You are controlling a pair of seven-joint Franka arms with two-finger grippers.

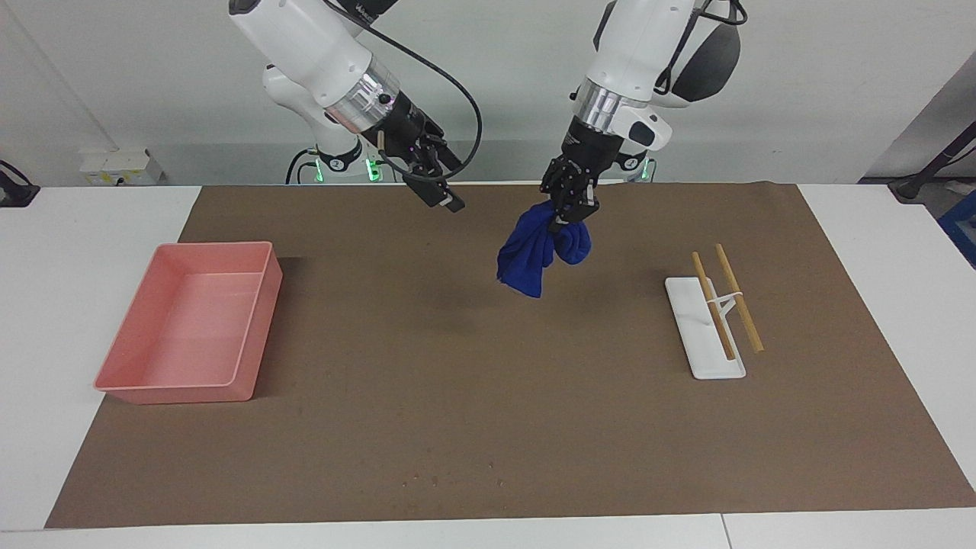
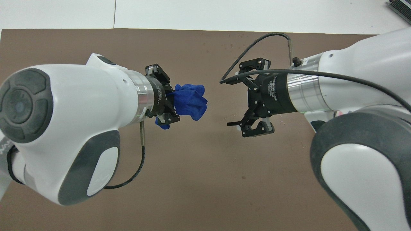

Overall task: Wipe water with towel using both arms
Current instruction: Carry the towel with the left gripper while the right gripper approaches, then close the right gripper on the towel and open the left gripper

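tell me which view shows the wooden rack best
The facing view: the rack stands whole on the mat toward the left arm's end, both wooden rods plain. In the overhead view the left arm covers it entirely.

One towel [image 1: 543, 248], one tray [image 1: 191, 328], one rack [image 1: 705, 335], two arms.

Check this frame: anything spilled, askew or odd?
No spill shows on the brown mat. The towel hangs bunched from the shut left gripper above the mat; the right gripper is open beside it, not touching.
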